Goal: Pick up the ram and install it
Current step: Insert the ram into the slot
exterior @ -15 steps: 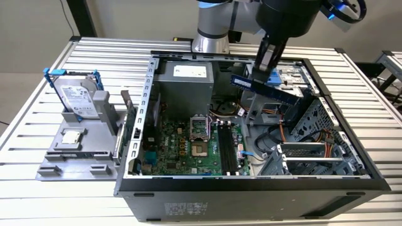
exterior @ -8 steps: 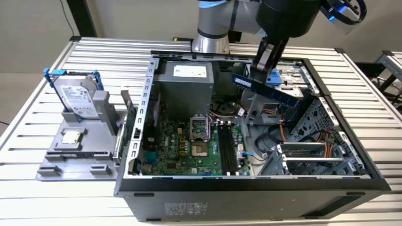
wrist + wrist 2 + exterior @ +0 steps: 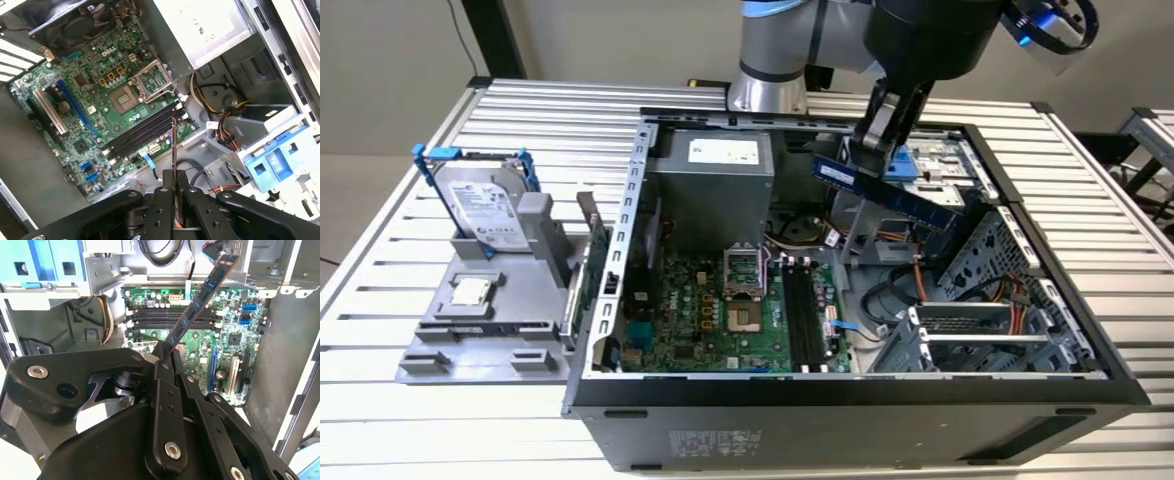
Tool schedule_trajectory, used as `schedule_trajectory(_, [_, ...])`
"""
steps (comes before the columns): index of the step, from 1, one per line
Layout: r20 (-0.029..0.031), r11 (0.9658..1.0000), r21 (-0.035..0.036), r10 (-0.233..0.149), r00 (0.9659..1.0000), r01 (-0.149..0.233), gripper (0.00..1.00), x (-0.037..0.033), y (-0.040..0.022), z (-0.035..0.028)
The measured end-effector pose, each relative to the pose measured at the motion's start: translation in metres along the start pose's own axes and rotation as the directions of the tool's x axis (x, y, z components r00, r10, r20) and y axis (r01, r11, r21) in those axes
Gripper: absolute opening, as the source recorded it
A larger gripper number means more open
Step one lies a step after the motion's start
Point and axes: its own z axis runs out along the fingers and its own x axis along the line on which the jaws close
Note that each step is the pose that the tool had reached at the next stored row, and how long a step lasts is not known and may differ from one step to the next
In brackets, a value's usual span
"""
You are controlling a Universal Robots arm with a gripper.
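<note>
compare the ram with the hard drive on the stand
The ram is a thin bluish stick; the hard drive is a broad silver block. The ram is held tilted by the gripper above the open case; the hard drive leans on the grey stand outside it. Neither is installed.

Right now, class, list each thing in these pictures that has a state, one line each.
computer case, side open.
ram, gripped, tilted above the computer case, not seated.
gripper, shut on the ram.
memory slots, empty.
processor socket, cover raised, empty.
hard drive, standing in its blue bracket outside the computer case.
</note>
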Motion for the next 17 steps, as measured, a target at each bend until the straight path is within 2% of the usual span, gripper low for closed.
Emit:
schedule_trajectory(4, [0.0005,0.9986,0.0034,0.054,0.9986,-0.054,0.00,0.0000,0.0000,0.0001])
schedule_trajectory(7, [0.0010,0.9953,0.0062,0.097,0.9953,-0.097,0.00,0.0000,0.0000,0.0002])
schedule_trajectory(14, [0.0006,0.9836,0.0095,0.180,0.9836,-0.180,0.00,0.0000,0.0000,0.0002])
schedule_trajectory(17, [0.0009,0.9759,0.0115,0.218,0.9760,-0.218,0.00,0.0000,0.0000,0.0003])
